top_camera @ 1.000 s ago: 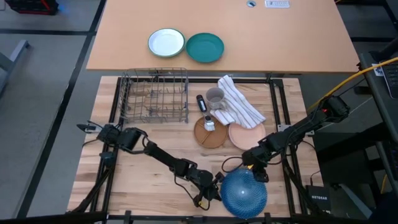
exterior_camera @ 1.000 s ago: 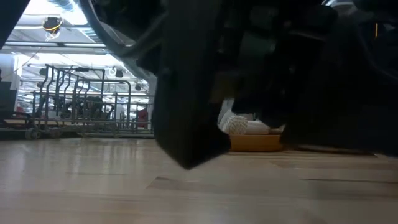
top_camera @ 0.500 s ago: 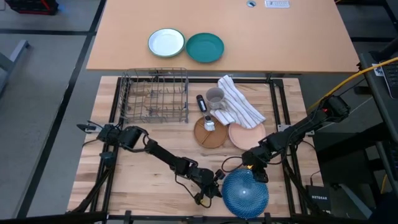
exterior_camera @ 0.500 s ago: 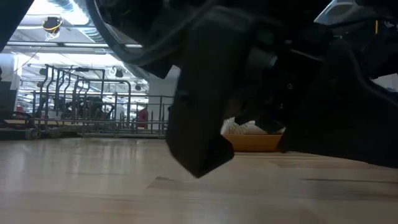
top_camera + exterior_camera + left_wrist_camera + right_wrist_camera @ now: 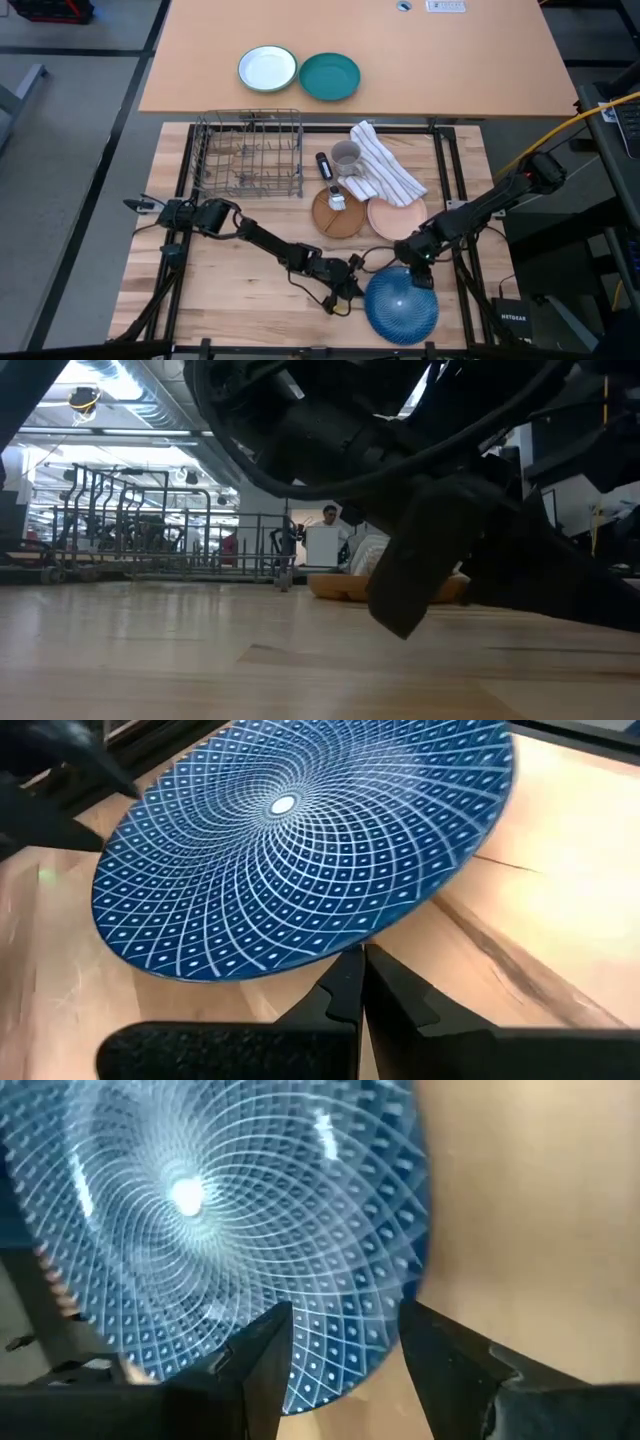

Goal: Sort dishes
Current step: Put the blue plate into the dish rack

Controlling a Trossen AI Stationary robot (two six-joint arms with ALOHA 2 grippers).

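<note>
Your left gripper (image 5: 352, 290) has its fingers (image 5: 345, 982) pressed together with nothing between them, their tips just at the rim of the blue plate (image 5: 402, 306). Your right gripper (image 5: 415, 270) holds its fingers (image 5: 262, 1350) about half open over that plate's far rim; you can't tell from these views whether they touch it. The blue plate lies near the worktop's (image 5: 230, 290) front edge, right of centre. You have three task plates: the blue one, the wooden plate (image 5: 338, 215) at mid-worktop, and the pink plate (image 5: 395, 218) touching it on the right. One mug (image 5: 346, 157), one striped towel (image 5: 385, 172) and one wire rack (image 5: 248, 153) stand toward the back edge. Two more plates, white (image 5: 267, 69) and teal (image 5: 329, 77), sit on the table (image 5: 450, 60) beyond. A box (image 5: 519, 317) off the front right corner reads "NETGEAR".
</note>
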